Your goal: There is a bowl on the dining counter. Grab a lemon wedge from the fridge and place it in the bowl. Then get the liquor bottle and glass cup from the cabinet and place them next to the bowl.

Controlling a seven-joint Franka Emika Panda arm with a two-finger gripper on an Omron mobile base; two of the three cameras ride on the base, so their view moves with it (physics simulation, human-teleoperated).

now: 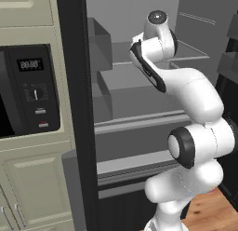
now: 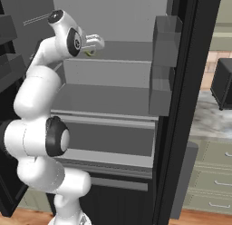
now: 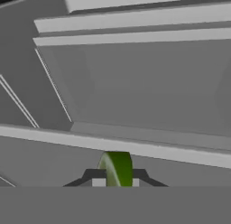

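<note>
Inside the open grey fridge (image 2: 113, 99), the white arm's two-finger gripper (image 3: 116, 179) pinches a small green-yellow lemon wedge (image 3: 117, 168) between its dark fingertips, above an upper grey shelf (image 2: 127, 51). Grey door bins (image 2: 163, 65) hang at the right.

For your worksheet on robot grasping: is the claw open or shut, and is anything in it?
Shut on the lemon wedge. In the hand view the claw has both fingertips pressed against the green-yellow wedge, inside the open fridge.
</note>
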